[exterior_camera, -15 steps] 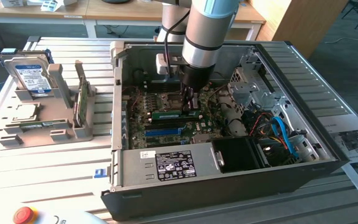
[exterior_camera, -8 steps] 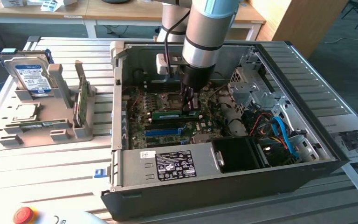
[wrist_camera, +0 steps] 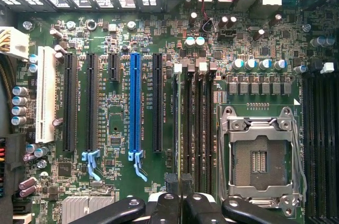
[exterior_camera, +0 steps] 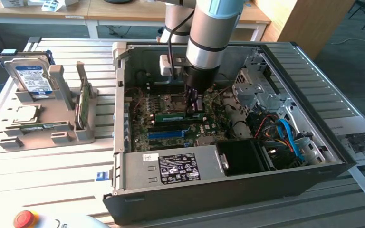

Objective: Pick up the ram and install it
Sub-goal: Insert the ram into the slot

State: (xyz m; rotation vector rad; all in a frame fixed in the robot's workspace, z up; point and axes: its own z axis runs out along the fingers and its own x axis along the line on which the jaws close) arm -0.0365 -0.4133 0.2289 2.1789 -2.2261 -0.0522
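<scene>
One ram (exterior_camera: 177, 115), gripped on edge in clenched claw (exterior_camera: 195, 108), straight beneath it over slots (wrist_camera: 198, 128). Long axis parallel with slots, reaching mostly toward exterior view's left from claw. Seated or not: unclear.

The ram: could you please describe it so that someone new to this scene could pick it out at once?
Find the open computer case, then the arm reaching down onto its motherboard. The ram is the thin green stick between the jaws of the gripper. The long blue slot nearby is plastic fixed to the board; the ram alone is green and gripped.
</scene>
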